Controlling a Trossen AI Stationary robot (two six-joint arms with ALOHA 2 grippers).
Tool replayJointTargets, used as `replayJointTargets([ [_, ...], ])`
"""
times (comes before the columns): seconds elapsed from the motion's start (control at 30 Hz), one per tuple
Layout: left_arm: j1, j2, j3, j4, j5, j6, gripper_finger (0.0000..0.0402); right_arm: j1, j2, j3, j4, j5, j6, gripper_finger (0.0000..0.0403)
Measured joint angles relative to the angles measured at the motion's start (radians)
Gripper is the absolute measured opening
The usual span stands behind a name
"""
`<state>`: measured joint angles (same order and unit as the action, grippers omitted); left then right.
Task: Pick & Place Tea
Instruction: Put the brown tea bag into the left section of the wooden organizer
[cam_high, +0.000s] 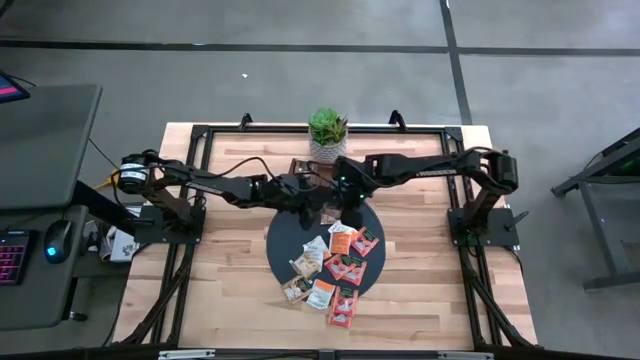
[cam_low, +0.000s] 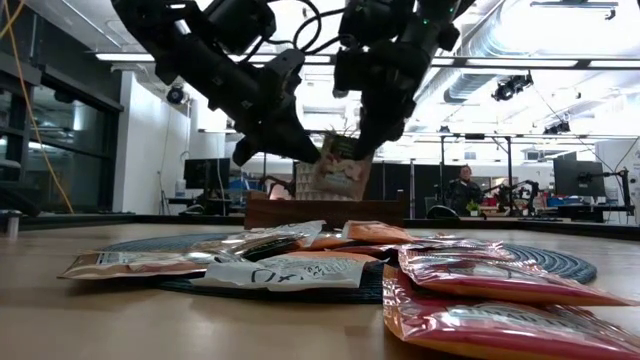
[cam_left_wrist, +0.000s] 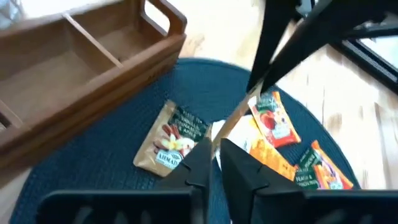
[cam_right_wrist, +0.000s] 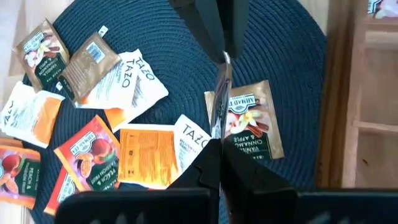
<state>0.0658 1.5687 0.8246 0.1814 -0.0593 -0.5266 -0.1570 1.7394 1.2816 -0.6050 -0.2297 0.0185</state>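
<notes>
Meeting above the dark round mat (cam_high: 372, 232) near the high view's center, left gripper (cam_low: 300, 150) opens to let go of one tea sachet (cam_low: 340, 168) while right gripper pinches it, jaws closed on its edge, hanging upright clear of the counter (cam_high: 230, 290). Other tea sachets (cam_high: 335, 270) lie scattered across the mat's lower half, beside the wooden tray (cam_left_wrist: 74, 68).

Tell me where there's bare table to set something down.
Bare wood left and right of the mat, toward the arm bases. Crowded: tea sachets cover the mat's near half; at its far edge the right gripper pinches one sachet as the left gripper lets go, by the tray and plant.
</notes>
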Motion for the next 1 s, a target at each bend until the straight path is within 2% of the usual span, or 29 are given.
replayJointTargets([
  [0.2, 0.0, -0.023, 0.0, 0.04, -0.043, 0.005, 0.0124, 0.0, -0.003, 0.002, -0.054, 0.015, -0.016, 0.0],
  [0.33, 0.0, -0.024, 0.0, 0.101, -0.008, 0.033, 0.0173, 0.0, -0.003, 0.029, -0.067, 0.023, -0.031, 0.0],
  [0.47, 0.0, -0.024, 0.0, 0.109, 0.022, 0.018, 0.0202, 0.0, -0.002, 0.072, -0.08, 0.044, -0.054, 0.0],
  [0.63, 0.0, -0.024, 0.0, 0.109, 0.003, -0.001, 0.0213, -0.001, -0.002, 0.113, -0.095, 0.049, -0.078, 0.0],
  [1.0, 0.0, -0.024, 0.049, 0.112, -0.003, 0.023, 0.0205, 0.0, -0.002, 0.128, -0.096, 0.045, -0.09, 0.0],
])
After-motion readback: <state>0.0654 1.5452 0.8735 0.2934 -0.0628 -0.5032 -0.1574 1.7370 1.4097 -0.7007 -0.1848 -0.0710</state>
